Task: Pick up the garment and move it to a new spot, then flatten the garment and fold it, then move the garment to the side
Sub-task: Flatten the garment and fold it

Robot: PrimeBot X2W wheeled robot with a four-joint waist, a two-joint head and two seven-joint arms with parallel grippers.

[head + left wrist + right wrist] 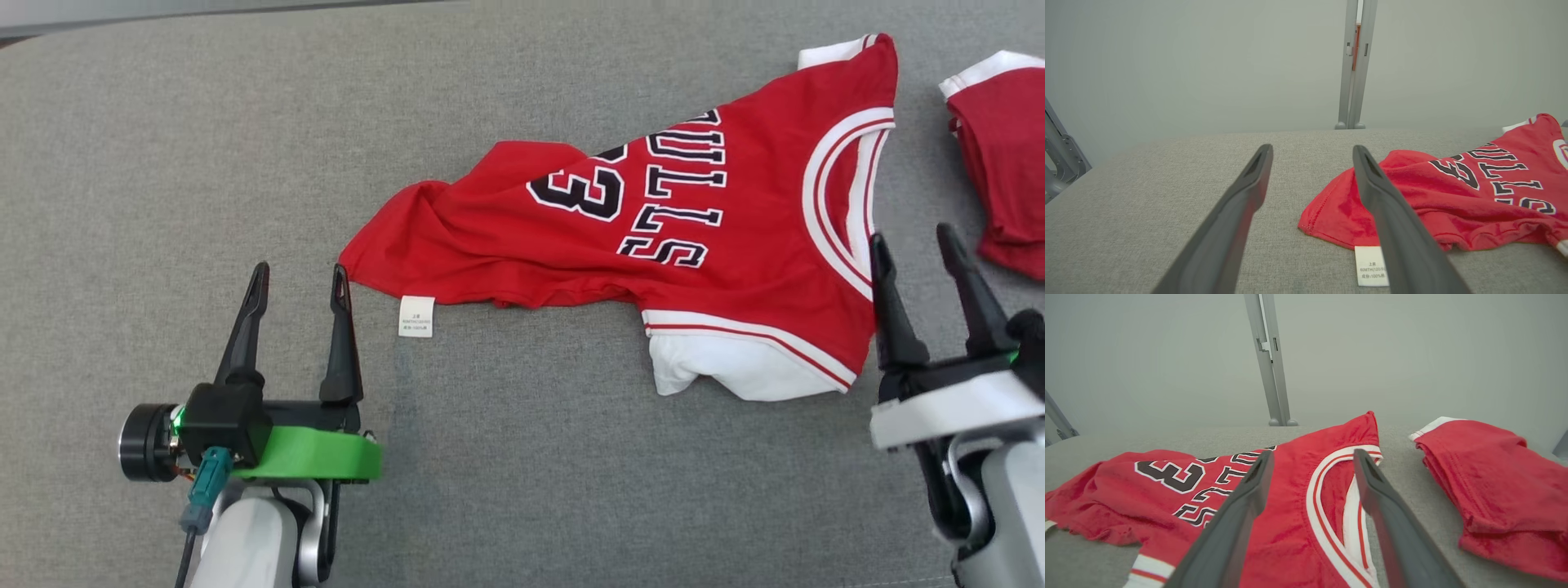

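Clearly most of the job lies ahead. In the head view, the red sleeveless basketball jersey with white trim and black lettering [735, 278] lies on the grey woven fabric surface [163, 163], right of centre, rumpled and bunched toward its hem corner, with a white underside turned out at the near edge. It is neither flat nor folded, so flattening, folding and moving it aside all appear to remain; whether this is already its new spot I cannot tell. The left gripper [300, 273] hovers with its fingers apart just beside the hem corner, near a small white care label [416, 316]. The right gripper [913, 238], also spread and empty, sits at the neckline end. A second red garment with a white band [1004, 163] lies apart to the right.

From the left wrist, the hem corner shows crumpled between the two fingers, reaching in from behind the right-hand one.

From the right wrist, the fingers straddle the white-striped collar without pinching it.
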